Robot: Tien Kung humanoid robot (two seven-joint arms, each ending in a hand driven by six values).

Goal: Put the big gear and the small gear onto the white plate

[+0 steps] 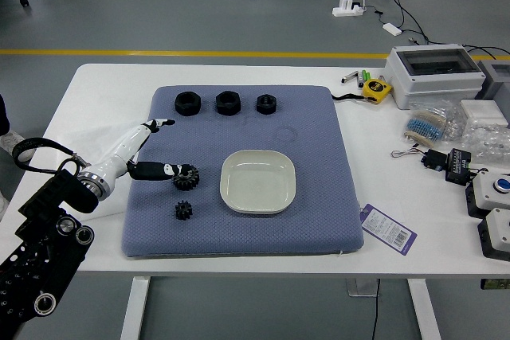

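Nuts [228, 103] beyond plate [257, 181], left hand [122, 157] spread, empty, at big gear [186, 181], small gear [183, 210] near

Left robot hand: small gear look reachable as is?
Probably yes. The small gear lies uncovered on the blue mat, near the left robot hand, which would only need to shift back from the big gear.

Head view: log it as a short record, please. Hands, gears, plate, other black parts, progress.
left hand: fingers spread, at the big gear; grip unclear
right hand: out of view
big gear: on blue mat, left of plate
small gear: on mat, nearer side
white plate: on mat
black parts: three, far side
progress: neither gear on plate
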